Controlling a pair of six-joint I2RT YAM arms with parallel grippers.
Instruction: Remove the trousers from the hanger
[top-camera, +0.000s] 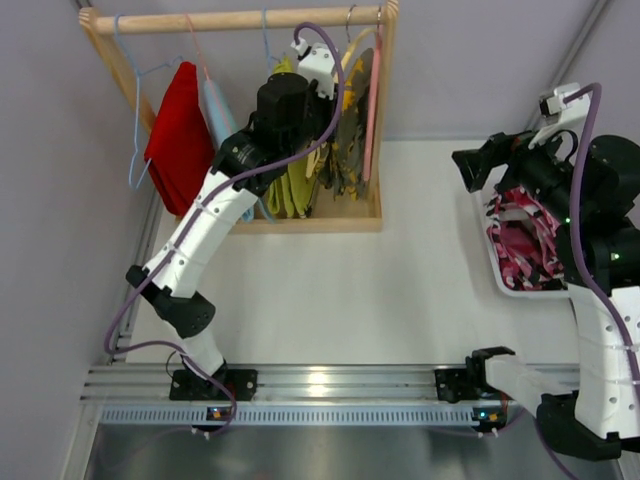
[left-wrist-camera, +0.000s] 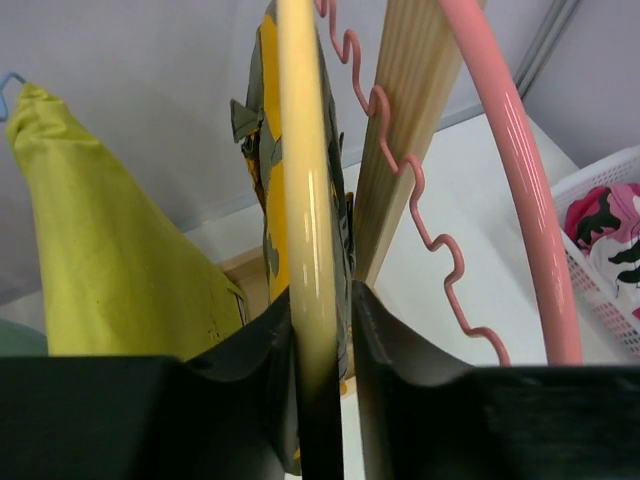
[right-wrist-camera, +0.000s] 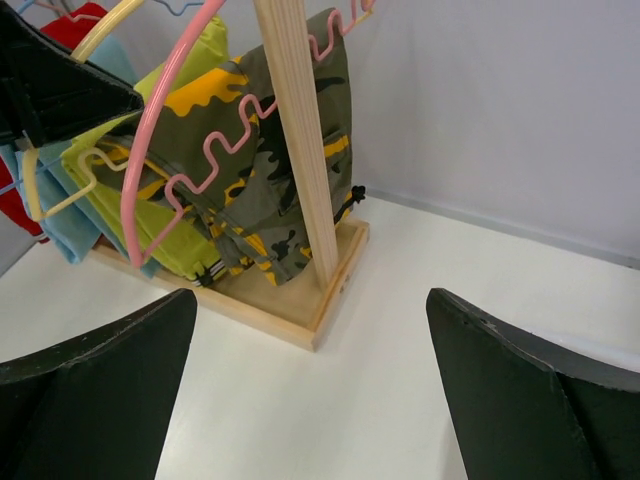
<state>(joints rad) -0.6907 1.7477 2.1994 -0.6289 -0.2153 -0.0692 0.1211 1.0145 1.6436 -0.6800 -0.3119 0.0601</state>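
The camouflage trousers (top-camera: 350, 150) hang folded on the wooden rack (top-camera: 240, 20), beside the right post; they also show in the left wrist view (left-wrist-camera: 262, 150) and the right wrist view (right-wrist-camera: 260, 170). My left gripper (top-camera: 328, 112) (left-wrist-camera: 325, 330) is shut on the arm of a pale yellow hanger (left-wrist-camera: 303, 200) just in front of the camouflage pair. The pink patterned trousers (top-camera: 525, 240) (left-wrist-camera: 612, 225) lie in a white basket (top-camera: 500, 285). My right gripper (top-camera: 470, 168) (right-wrist-camera: 310, 300) is open and empty above the table, facing the rack.
A plain red pair (top-camera: 180, 135), a light blue garment (top-camera: 218, 115) and a plain olive-yellow pair (top-camera: 290, 190) (left-wrist-camera: 100, 260) hang on the rack. An empty pink wavy hanger (left-wrist-camera: 510, 150) (right-wrist-camera: 150, 170) hangs next to the rack's right post (right-wrist-camera: 300, 150). The rack's wooden base (right-wrist-camera: 300, 310) lies on the table.
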